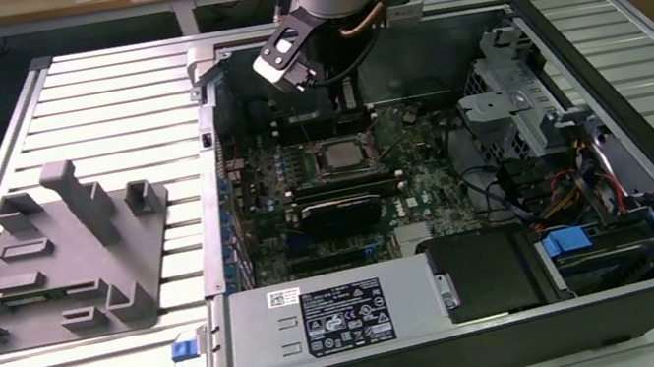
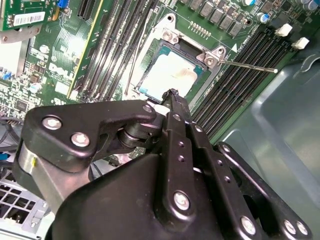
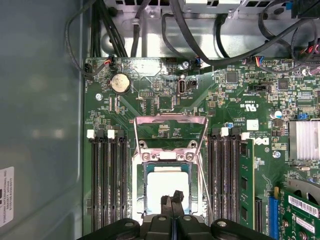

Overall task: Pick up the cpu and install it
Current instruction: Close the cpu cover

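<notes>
Your cpu (image 3: 162, 184) is lying flat inside the socket (image 3: 141, 192), pale top up and square to the socket's rim as far as both wrist views show. So the pick-up and placing look done.

Your hand (image 3: 172, 201) hangs right over the socket, at the edge of the chip, with its two fingertips pressed together and nothing between them. You cannot tell from these views whether the tips touch the chip's top or float just clear of it.

What looks unfinished is the locking. The retention plate (image 3: 170, 119) stands swung open beside the socket, not down over the chip, and the thin lever (image 2: 250, 65) sticks out free from the socket's corner, so the installation reads as seated but not clamped.

The grey fixture (image 1: 60, 258) sits on the worktop (image 1: 86, 94), well apart from the socket and outside the computer case (image 1: 652, 219), with no chip visible on it.
</notes>
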`<state>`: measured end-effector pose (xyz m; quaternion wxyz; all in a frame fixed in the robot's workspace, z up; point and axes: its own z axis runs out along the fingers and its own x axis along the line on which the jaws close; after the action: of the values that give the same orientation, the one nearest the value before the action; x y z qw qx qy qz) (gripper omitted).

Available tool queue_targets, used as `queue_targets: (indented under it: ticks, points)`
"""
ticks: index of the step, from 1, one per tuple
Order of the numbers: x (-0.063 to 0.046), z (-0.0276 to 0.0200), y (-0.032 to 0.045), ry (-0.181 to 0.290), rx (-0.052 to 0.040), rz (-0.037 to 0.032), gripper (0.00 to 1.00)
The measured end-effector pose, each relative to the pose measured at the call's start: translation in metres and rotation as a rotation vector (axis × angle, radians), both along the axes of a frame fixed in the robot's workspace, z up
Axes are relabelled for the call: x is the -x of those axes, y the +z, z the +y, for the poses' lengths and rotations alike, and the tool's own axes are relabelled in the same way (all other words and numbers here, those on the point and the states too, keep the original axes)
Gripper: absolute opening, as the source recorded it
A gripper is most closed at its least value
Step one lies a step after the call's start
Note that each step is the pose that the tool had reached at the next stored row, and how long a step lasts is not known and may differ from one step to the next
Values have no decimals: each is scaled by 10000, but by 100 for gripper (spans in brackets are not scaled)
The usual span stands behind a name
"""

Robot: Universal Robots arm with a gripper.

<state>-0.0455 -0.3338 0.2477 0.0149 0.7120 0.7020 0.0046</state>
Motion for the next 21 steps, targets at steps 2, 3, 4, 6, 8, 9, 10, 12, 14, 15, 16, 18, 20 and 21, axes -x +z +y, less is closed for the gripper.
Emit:
queue_targets:
  ticks: [2,3,4,6,8,9,10,12,14,15,16,18,20,21]
  points:
    - [0,0,0,0,-11,0,11]
    - [0,-1,2,0,-15,0,11]
    - [1,-1,8,0,-19,1,11]
    - [0,0,37,0,-23,0,11]
    - [0,0,76,0,-24,0,11]
    - [0,0,97,0,-24,0,11]
    - [0,0,118,0,-24,-1,11]
    - [0,0,155,0,-24,-1,11]
    - [0,0,192,0,-23,0,11]
    - [0,0,210,0,-23,0,11]
    - [0,0,223,0,-24,0,11]
    - [0,0,225,0,-26,-2,11]
    - [0,0,227,1,-26,-1,11]
    - [0,0,229,0,-24,-1,11]
